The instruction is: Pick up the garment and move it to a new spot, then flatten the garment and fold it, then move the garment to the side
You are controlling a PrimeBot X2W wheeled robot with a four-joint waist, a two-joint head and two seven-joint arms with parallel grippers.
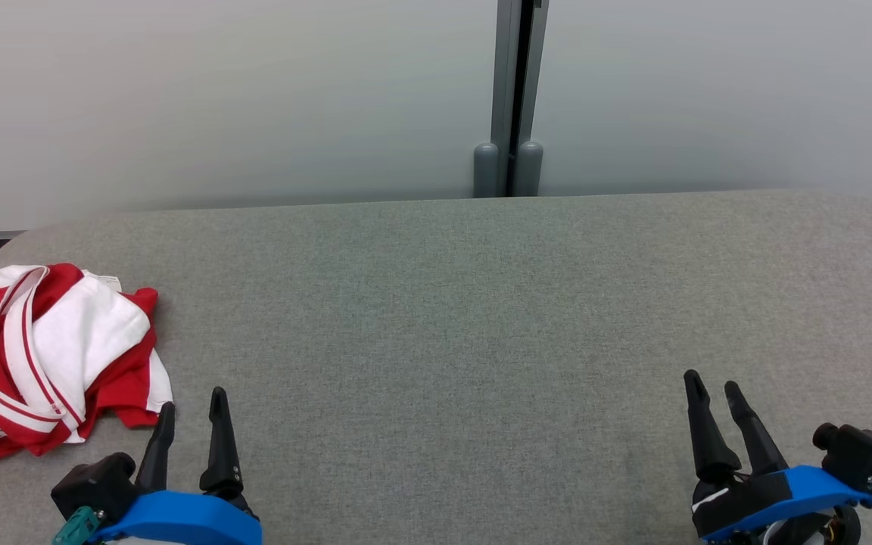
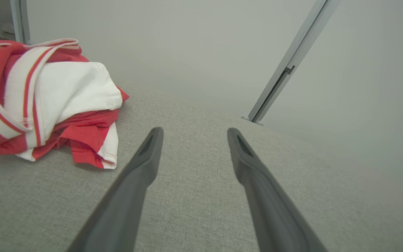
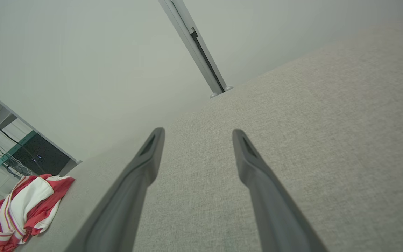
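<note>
While lying crumpled at left of grey fabric table (image 1: 443, 341): red-and-white cloth garment (image 1: 50, 356) with striped trim. Left gripper (image 1: 194, 399) near, right gripper (image 1: 711, 381) well apart, both jaws spread.

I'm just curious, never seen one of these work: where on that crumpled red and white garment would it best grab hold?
Probably the loose hem corner of the garment, which sticks out toward the left pincer. Come from the heap's right, low over the grey surface; the bunched middle offers no clear edge.

One red-and-white garment (image 1: 50, 356), one grey fabric surface (image 1: 481, 303), two grippers: left gripper (image 1: 193, 399), right gripper (image 1: 711, 380).
</note>
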